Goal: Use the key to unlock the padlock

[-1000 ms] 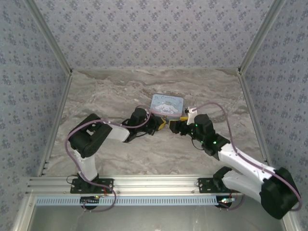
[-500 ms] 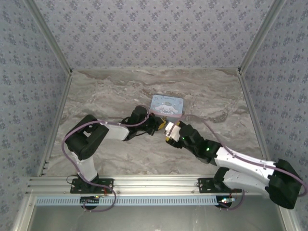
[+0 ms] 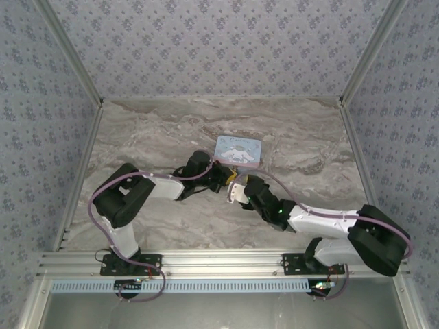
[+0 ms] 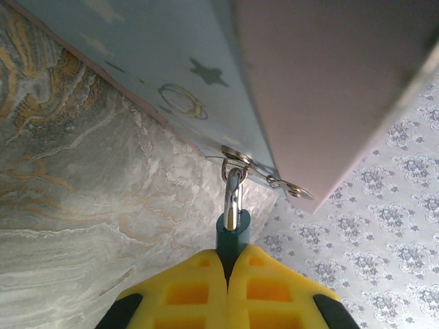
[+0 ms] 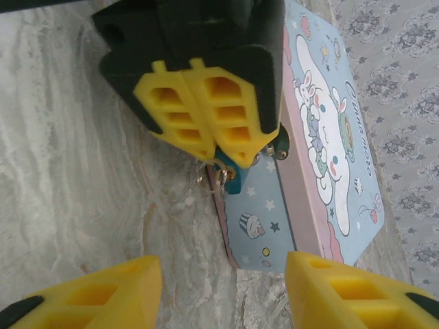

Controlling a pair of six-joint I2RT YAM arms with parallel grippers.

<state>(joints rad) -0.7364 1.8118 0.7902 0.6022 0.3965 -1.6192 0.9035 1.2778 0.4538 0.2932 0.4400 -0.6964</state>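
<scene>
Gripping teal padlock (image 4: 232,235), hung on the hasp (image 4: 236,156) at the middle of the cartoon tin box (image 4: 137,55) near side, in closed left claw (image 4: 228,259). Hovering just near with right claw (image 5: 221,269) half open, empty. Left to do, apparently: turning the inserted key, unlocking.

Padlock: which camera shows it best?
Left wrist: the padlock is close and sharp, body pinched in the left gripper's jaws, shackle through the tin box hasp. Right wrist shows a teal sliver; top external: too small to tell.
</scene>
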